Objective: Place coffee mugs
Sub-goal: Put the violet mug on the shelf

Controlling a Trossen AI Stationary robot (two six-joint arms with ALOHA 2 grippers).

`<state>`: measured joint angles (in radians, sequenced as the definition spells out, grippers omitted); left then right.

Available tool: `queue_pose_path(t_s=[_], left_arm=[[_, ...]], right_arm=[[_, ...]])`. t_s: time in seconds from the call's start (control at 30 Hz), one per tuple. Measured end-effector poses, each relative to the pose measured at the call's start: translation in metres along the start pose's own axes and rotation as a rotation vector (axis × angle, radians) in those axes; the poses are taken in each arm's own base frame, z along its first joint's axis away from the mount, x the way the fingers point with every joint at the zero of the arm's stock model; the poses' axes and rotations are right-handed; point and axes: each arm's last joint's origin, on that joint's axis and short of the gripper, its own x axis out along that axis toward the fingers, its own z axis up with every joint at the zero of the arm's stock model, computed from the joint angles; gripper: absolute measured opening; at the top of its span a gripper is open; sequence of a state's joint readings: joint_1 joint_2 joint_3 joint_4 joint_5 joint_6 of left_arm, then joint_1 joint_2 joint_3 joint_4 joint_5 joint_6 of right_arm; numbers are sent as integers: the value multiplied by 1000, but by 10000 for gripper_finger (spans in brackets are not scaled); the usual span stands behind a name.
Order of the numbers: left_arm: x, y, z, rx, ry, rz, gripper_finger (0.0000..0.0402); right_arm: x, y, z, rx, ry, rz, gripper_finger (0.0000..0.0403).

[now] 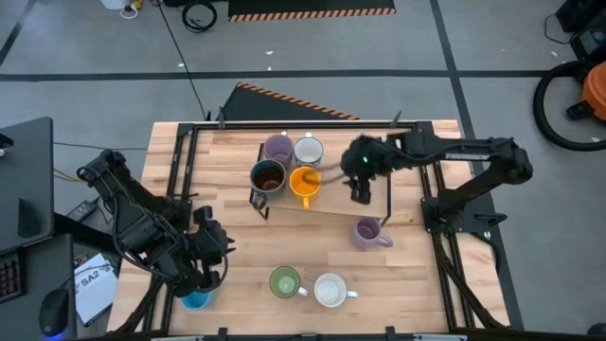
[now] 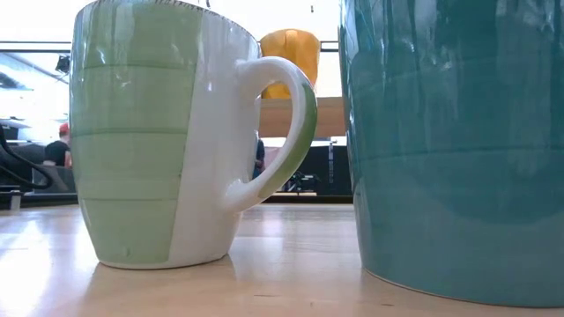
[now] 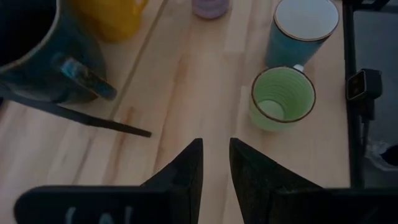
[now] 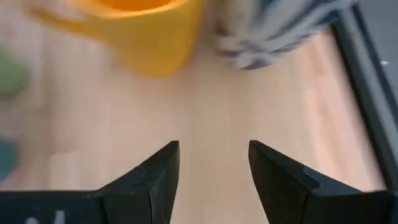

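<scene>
the wooden counter (image 1: pixel 237 256) and its raised shelf are carrying every mug, inside a dark metal frame (image 1: pixel 185 166). the left arm (image 1: pixel 142 223) is reaching in at the near left corner, and the right arm (image 1: pixel 473 156) is stretching across the far right side.

the left pincer (image 1: pixel 210 248) is hanging above bare wood near the blue mug (image 1: pixel 195 299); its fingers (image 3: pixel 186 171) are standing a narrow gap apart and are grasping nothing. the right pincer (image 1: pixel 361 192) is hovering just beside the orange mug (image 1: pixel 304 182), released, with its fingers (image 4: pixel 155 177) about half open over bare wood and nothing between them.

four mugs are standing grouped at the far centre: a lavender mug (image 1: pixel 277 149), a patterned white mug (image 1: pixel 308 151), the dark teal mug (image 1: pixel 268 177) and the orange mug. a second lavender mug (image 1: pixel 368 233) is standing alone toward the right, well apart from the group. the green mug (image 1: pixel 284 282) and a white mug (image 1: pixel 330 290) are standing just beside each other at the near edge. the blue mug is sitting at the near left corner, partly hidden under the left arm.
</scene>
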<state>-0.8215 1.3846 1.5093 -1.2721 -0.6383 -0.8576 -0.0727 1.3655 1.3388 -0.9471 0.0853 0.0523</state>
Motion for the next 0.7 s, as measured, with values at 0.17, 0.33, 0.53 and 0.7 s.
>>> queue_pose_path(t_s=[0.17, 0.33, 0.53, 0.7], left_arm=[[0, 1, 1, 38, -23, 21, 84], [0, 1, 1, 39, -40, 36, 84], [0, 1, 1, 39, -43, 38, 84], [0, 1, 1, 37, -44, 37, 84]], right_arm=[[-10, 39, -10, -4, 22, 44, 198], [-10, 77, -18, 8, 50, 81, 198], [-11, 114, -30, 19, 66, 92, 196], [-2, 136, -42, -6, 149, 78, 192]])
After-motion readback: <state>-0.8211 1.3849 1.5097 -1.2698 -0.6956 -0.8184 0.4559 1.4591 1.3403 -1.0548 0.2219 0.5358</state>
